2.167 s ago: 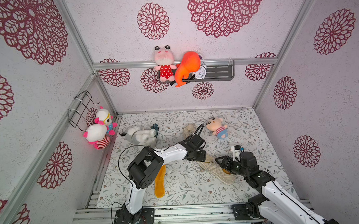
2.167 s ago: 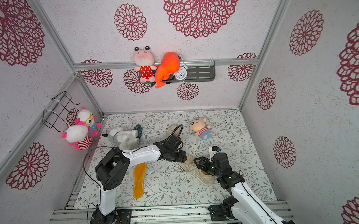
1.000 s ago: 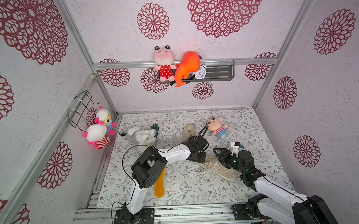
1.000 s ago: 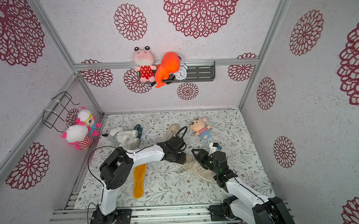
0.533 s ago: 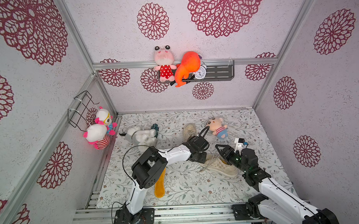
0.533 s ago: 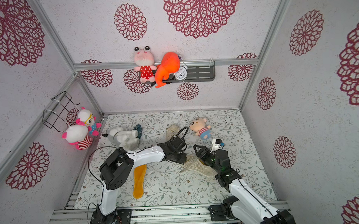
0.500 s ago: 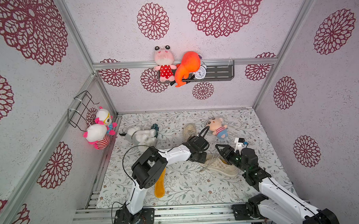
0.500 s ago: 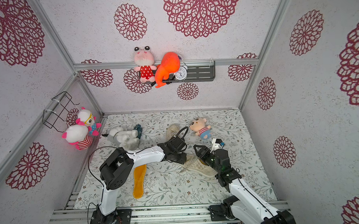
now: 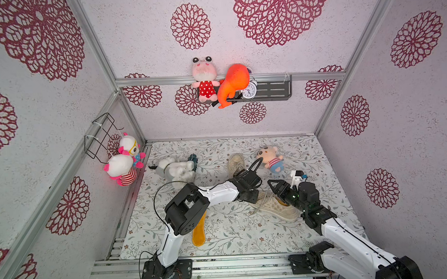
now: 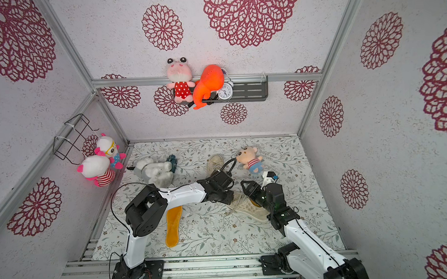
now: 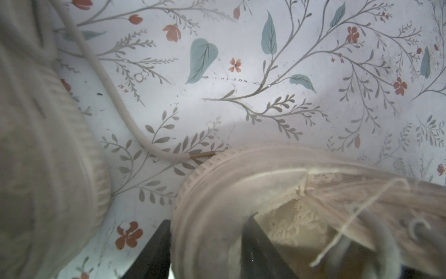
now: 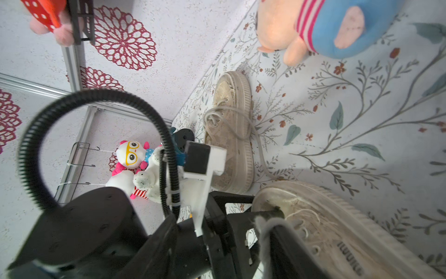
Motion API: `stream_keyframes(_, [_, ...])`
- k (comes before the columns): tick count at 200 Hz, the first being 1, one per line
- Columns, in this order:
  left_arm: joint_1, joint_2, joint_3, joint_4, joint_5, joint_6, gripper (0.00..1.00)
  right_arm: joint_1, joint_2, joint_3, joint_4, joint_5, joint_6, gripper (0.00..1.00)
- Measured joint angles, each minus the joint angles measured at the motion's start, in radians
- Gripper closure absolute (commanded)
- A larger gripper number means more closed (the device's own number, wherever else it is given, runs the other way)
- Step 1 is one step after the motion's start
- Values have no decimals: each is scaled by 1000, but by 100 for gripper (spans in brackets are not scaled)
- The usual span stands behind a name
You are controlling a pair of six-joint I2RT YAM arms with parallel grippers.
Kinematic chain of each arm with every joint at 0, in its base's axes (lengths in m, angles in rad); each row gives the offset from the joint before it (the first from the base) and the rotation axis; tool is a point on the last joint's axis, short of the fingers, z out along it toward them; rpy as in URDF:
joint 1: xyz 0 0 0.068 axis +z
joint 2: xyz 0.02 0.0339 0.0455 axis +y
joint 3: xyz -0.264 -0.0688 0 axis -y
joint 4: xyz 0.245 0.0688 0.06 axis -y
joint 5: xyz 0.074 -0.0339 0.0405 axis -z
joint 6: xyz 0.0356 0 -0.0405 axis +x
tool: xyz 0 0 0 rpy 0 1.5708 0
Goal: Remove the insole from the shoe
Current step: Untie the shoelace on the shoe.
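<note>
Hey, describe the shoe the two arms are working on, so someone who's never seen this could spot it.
On the floral mat, look right of centre, where the left arm and right arm meet; the front sneaker lies between them. It is beige and laced like the back sneaker near the striped doll, but lies closer to the arms' bases, with orange showing in its opening.

A: Where is room around the shoe point(image 9: 273, 207)?
B: In front of it the mat point(image 9: 246, 234) lies bare.
A: What blocks?
B: The left arm point(image 9: 219, 194) crosses its left and the right arm point(image 9: 348, 240) covers its right. A second shoe point(image 9: 235, 163) and a doll point(image 9: 270, 157) lie behind.
</note>
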Motion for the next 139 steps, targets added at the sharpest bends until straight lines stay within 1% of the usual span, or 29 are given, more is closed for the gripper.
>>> stream_keyframes(40, [-12,5,23,-19,-23,24,52,-5,105,-27,69,-4,41,38])
stream_keyframes(66, [-13,11,42,-35,-26,26,52,-7,142,-21,95,-10,46,37])
stream_keyframes(103, [-13,15,45,-45,-26,23,52,-8,126,61,65,-13,35,37])
stream_keyframes(121, [-13,16,44,-47,-26,18,52,-8,100,127,38,-10,7,37])
stream_keyframes(139, [-13,16,43,-49,-26,18,52,-8,80,163,54,-6,-14,37])
